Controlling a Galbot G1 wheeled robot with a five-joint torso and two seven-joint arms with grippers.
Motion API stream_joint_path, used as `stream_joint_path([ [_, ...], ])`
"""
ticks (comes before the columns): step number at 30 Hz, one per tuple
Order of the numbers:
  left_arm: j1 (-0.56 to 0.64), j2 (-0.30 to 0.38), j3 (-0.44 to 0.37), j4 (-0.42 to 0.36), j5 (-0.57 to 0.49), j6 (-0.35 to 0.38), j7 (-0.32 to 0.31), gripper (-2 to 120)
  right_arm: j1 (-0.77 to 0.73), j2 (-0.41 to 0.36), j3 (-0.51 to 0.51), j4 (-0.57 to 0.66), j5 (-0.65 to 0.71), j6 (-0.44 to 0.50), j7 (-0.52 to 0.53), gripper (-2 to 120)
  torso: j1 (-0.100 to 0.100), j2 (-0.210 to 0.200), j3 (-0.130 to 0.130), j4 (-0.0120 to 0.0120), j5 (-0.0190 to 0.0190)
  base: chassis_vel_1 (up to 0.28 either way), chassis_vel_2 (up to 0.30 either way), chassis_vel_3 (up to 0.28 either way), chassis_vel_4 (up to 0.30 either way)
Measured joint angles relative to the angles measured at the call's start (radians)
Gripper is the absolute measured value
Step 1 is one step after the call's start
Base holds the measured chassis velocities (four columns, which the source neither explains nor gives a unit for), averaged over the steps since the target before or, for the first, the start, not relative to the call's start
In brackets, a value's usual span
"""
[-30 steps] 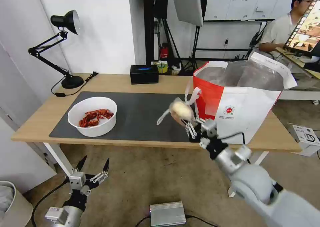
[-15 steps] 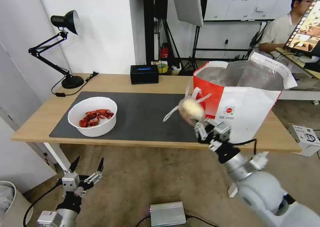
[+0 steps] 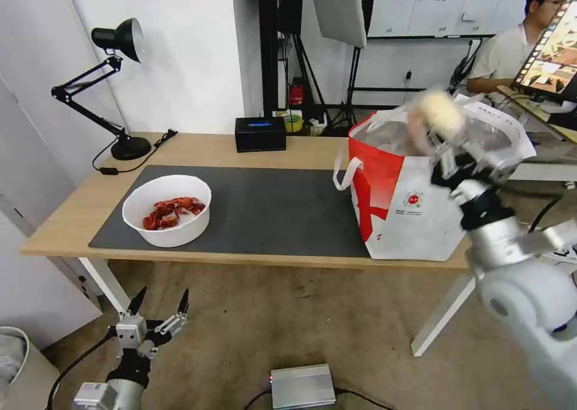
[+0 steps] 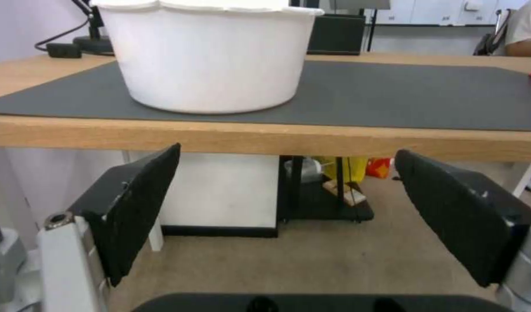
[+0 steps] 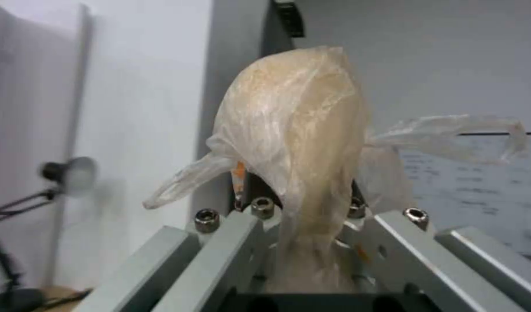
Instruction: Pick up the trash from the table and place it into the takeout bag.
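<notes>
My right gripper (image 3: 449, 140) is shut on the small knotted clear bag (image 3: 442, 112) with a whitish lump, a piece of the trash. It holds the bag up over the open top of the white-and-red takeout bag (image 3: 409, 208), which stands at the table's right end. The right wrist view shows the knotted bag (image 5: 300, 143) pinched between the fingers of that gripper (image 5: 303, 212). The white bowl of red shells (image 3: 167, 210) sits on the dark mat (image 3: 270, 205) at the left. My left gripper (image 3: 157, 306) is open in front of the table's front edge (image 4: 265, 138), facing the bowl (image 4: 210, 56).
A black desk lamp (image 3: 114, 85) stands at the table's back left and a black box (image 3: 259, 133) at the back middle. On the floor lie a silver box (image 3: 302, 386) and, at far left, a bin (image 3: 18, 362). A person sits behind the bag.
My right arm has carried the knotted bag up and to the right, from in front of the table's edge to above the takeout bag's opening. The left arm has barely moved.
</notes>
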Motion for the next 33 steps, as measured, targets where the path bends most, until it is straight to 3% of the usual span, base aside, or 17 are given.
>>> stream_joint_path([
  [9,-0.017,0.029,0.027,0.016,0.0,0.002,0.005,100,0.099,-0.107,0.02,-0.034,0.14,-0.132,0.116,6,0.0,0.0,0.0,-0.0003,0.0003,0.0,0.0,0.0,0.0],
  [19,-0.028,0.026,0.043,0.021,0.0,0.002,0.009,100,0.37,-0.213,-0.147,-0.158,0.44,-0.392,0.323,6,0.0,0.0,0.0,0.0001,0.0002,0.0,0.0,0.0,0.0],
  [30,-0.027,0.026,0.044,0.028,-0.001,-0.003,0.028,100,0.505,-0.224,-0.225,-0.193,0.681,-0.558,0.459,6,0.0,0.0,0.0,-0.0002,0.0001,0.0,0.0,0.0,0.0],
  [33,-0.03,0.028,0.052,0.028,-0.001,-0.003,0.028,100,0.517,-0.213,-0.23,-0.194,0.786,-0.608,0.537,6,0.0,0.0,0.0,-0.0002,0.0001,0.0,0.0,0.0,0.0],
])
